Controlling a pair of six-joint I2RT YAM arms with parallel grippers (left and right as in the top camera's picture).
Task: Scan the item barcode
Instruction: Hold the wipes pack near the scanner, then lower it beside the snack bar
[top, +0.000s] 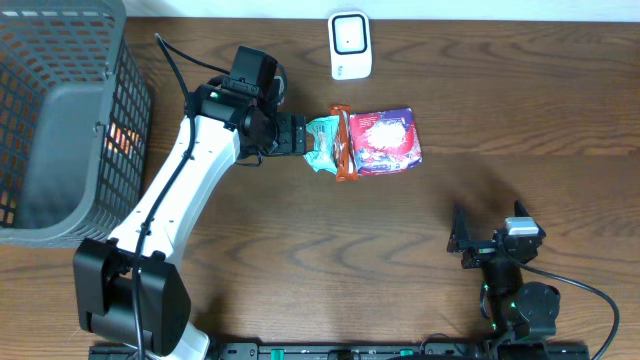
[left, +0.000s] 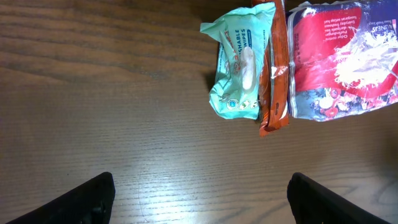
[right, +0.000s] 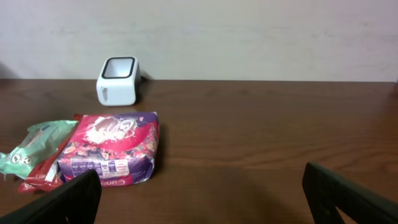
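Clutter is the main hazard. In the overhead view three packs lie touching one another just toward 12 o'clock of the table's centre: a teal wipes pack (top: 322, 142), a thin orange packet (top: 343, 145) and a red-and-purple pack of liners. The left gripper (top: 305, 137) sits at the wipes pack's 9 o'clock edge, jaws spread wide and holding nothing. The scanner (top: 350, 45) stands at 12 o'clock, the basket (top: 60, 120) at 9 o'clock, and the right gripper (top: 460, 240) waits at 4 o'clock, fully open and empty.

In the left wrist view the packs sit at 1 o'clock, off the line between the fingers – closing from here would likely grab air or only clip the wipes pack's corner. The orange packet overlaps its neighbour, so a lift could drag it along or flip it.

In the right wrist view the scanner is at 11 o'clock and the liners pack at 8 o'clock, its printed label facing this camera – a soft pack may sag and hide its barcode from the scanner window.
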